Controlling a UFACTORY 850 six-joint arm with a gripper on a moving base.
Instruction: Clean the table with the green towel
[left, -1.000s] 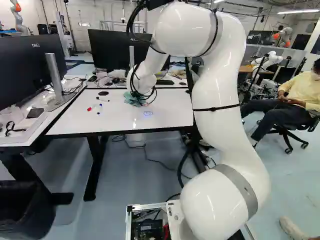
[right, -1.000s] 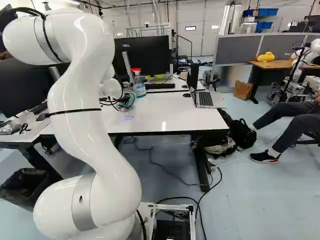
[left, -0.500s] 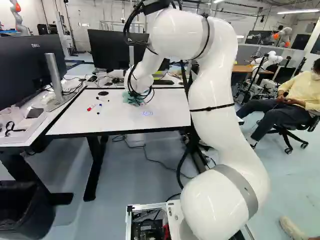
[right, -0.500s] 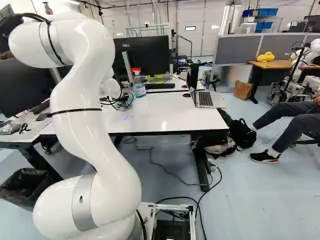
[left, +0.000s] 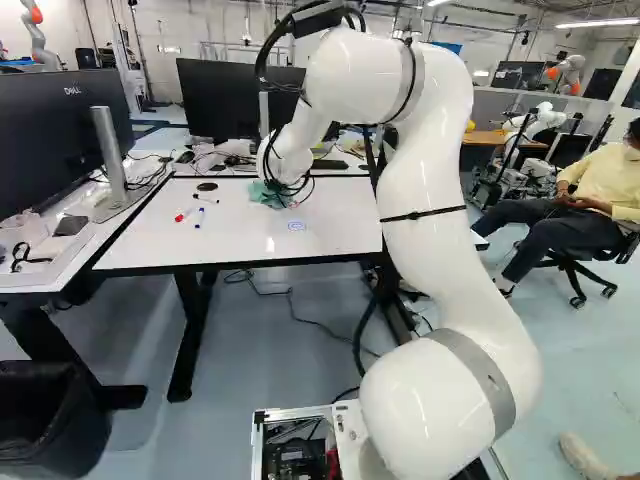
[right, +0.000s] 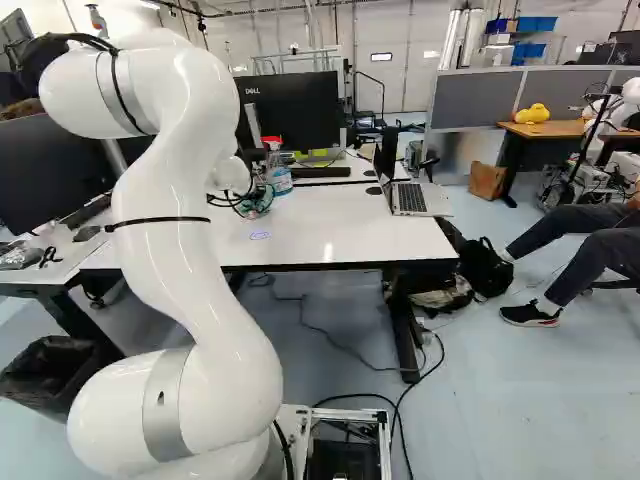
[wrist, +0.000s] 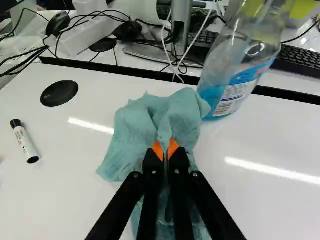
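My gripper (left: 284, 188), largely hidden behind the wrist and cables in the left base view, is low over the white table (left: 240, 248). The green towel (left: 261, 194) lies there, bunched below it. In the wrist view the gripper (wrist: 165, 151) is shut on the green towel (wrist: 135, 135), its orange pads pinching a fold; cloth spreads ahead of and beneath the fingers. A blue scribble (left: 297, 226) marks the tabletop on the near side of the towel, also visible in the right base view.
A spray bottle (wrist: 240, 70) of blue liquid stands close beside the towel. Markers (left: 198, 225) and a black disc (wrist: 59, 93) are on the table's other side. An open laptop (right: 408, 197) sits near the far right. Monitors (right: 290, 110) stand behind; another robot (left: 540, 120) is in the background.
The upper arm has swung, leftward in the left base view and rightward in the right base view. The gripped towel has shifted only slightly with the wrist. The base has not moved.
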